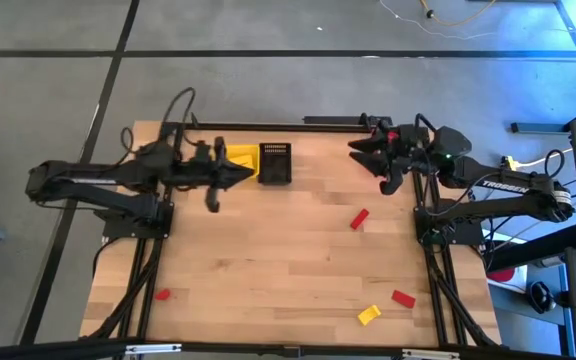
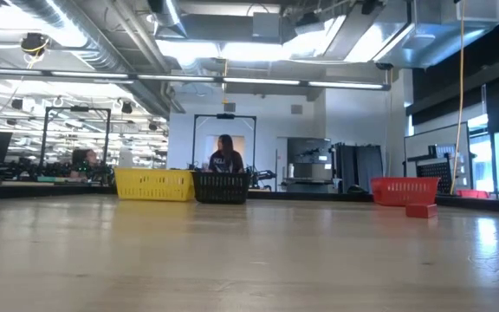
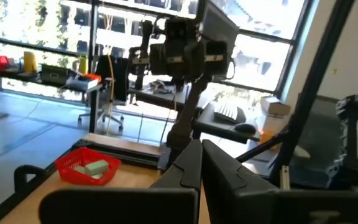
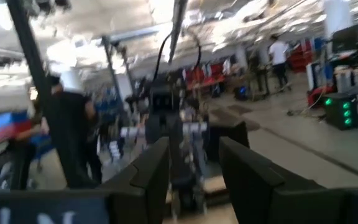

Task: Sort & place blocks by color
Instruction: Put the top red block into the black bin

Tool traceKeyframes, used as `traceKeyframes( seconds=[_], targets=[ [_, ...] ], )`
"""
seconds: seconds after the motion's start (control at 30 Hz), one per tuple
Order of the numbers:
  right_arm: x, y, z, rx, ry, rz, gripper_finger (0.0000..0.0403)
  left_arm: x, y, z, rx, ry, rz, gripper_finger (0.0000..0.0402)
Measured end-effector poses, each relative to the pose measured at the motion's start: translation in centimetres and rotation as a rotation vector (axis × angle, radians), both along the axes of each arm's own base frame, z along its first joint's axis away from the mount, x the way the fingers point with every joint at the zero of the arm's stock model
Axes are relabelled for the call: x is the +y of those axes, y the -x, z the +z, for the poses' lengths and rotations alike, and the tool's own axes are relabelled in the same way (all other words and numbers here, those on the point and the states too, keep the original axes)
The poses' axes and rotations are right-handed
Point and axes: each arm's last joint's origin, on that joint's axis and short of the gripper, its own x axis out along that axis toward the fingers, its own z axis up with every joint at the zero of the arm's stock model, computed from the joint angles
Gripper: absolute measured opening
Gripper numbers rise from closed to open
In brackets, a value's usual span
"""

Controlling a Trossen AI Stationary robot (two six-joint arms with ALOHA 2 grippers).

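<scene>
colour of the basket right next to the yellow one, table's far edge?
Black basket; clearest in the high view.

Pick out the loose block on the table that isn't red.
The yellow block near the table's front edge, just beside a red block. The other loose blocks in the high view are red.

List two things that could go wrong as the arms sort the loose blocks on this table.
1. The yellow block lies close beside a red block, so a grab for one may knock the other out of place.
2. A pale green block already lies in the red basket, so the colours may end up mixed.
</scene>
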Motion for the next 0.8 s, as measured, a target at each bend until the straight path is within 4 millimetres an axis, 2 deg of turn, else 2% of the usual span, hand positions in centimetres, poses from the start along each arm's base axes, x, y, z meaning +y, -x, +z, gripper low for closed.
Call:
traceKeyframes(
  seconds=[0.2, 0.47, 0.63, 0.8],
  targets=[
    [0.1, -0.2, -0.9, 0.095, -0.012, 0.05, 0.0143, -0.3, 2.6, 0.1, -0.064, -0.001, -0.043, 0.0001],
    [0.2, -0.2, -1.5, 0.159, 0.001, 0.088, 0.0135, -0.4, 3.1, 0.0, -0.071, 0.015, -0.056, 0.0001],
    [0.2, -0.2, -1.6, 0.163, 0.007, 0.091, 0.0089, -0.4, 3.0, 0.0, -0.07, 0.015, -0.055, 0.0003],
    [0.3, -0.2, -1.6, 0.165, 0.02, 0.119, 0.0019, -0.4, 3.0, 0.0, -0.07, 0.015, -0.055, 0.0002]
  ],
)
